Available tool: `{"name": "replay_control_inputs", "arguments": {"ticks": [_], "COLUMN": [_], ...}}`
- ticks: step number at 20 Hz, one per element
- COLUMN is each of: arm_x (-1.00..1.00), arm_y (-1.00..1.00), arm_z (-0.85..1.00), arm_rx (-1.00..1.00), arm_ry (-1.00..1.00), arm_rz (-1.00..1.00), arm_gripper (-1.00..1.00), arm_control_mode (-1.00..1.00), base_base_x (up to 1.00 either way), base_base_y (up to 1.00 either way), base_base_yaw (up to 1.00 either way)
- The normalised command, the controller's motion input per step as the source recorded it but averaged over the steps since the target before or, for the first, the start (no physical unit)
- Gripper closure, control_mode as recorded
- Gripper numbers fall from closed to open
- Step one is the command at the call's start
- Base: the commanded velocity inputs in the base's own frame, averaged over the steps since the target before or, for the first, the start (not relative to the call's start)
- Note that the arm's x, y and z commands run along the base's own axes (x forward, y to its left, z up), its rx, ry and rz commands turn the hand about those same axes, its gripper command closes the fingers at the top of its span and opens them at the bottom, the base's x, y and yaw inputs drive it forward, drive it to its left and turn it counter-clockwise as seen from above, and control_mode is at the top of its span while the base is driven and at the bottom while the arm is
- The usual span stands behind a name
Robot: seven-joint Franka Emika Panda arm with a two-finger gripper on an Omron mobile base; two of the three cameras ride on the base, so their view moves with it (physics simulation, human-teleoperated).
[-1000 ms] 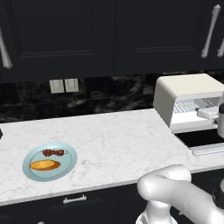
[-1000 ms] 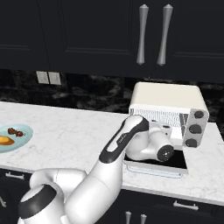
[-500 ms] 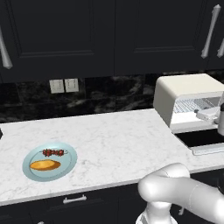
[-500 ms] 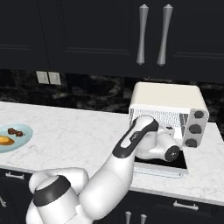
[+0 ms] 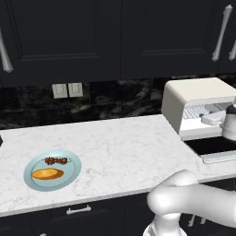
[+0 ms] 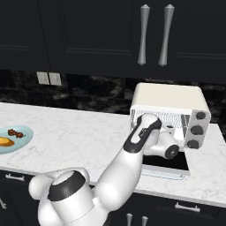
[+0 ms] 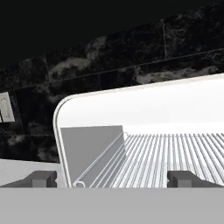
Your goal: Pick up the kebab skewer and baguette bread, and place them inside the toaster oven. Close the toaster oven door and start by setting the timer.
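The cream-white toaster oven (image 6: 170, 103) stands at the right end of the counter, also in the left base view (image 5: 196, 103). Its door (image 6: 165, 163) lies folded down flat and open. My gripper (image 7: 113, 179) hovers just in front of the oven's mouth, open, with nothing between its fingertips (image 7: 42, 178); the wire rack (image 7: 175, 155) lies right ahead. Far to the left, a light blue plate (image 5: 69, 177) holds the kebab skewer (image 5: 56, 161) and, beside it, the orange baguette bread (image 5: 47, 174). Both foods also show at the left edge of the right base view, kebab skewer (image 6: 15, 132) and baguette bread (image 6: 3, 141).
The oven's knobs (image 6: 196, 130) sit in a column on its right front. A wall outlet (image 5: 67, 90) is on the dark backsplash. Black upper cabinets with silver handles (image 6: 154, 35) hang overhead. White marble counter (image 5: 124, 152) stretches between plate and oven.
My forearm has shifted a little to the right and upward at the oven's mouth. The jaws stayed open, and the plate with the food has not moved.
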Motion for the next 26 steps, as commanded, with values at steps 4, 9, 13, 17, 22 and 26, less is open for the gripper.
{"name": "replay_control_inputs", "arguments": {"ticks": [4, 9, 13, 17, 22, 26], "arm_x": [0.38, 0.3, 0.15, 0.23, 0.21, 0.29], "arm_y": [-0.02, -0.12, -0.1, -0.06, -0.06, -0.03], "arm_z": [-0.28, -0.06, -0.29, -0.17, -0.07, -0.14], "arm_rx": [-0.01, 0.0, 0.0, 0.0, -0.01, -0.02], "arm_ry": [0.0, -0.04, -0.01, -0.03, -0.03, -0.01], "arm_rz": [0.0, 0.0, 0.0, 0.0, 0.0, 0.0], "arm_gripper": [-1.0, -1.0, -1.0, -1.0, -1.0, -1.0], "arm_control_mode": [-1.0, -1.0, -1.0, -1.0, -1.0, -1.0], "base_base_x": [0.0, 0.0, 0.0, 0.0, 0.0, 0.0], "base_base_y": [0.0, 0.0, 0.0, 0.0, 0.0, 0.0], "base_base_yaw": [0.0, 0.0, 0.0, 0.0, 0.0, 0.0]}}
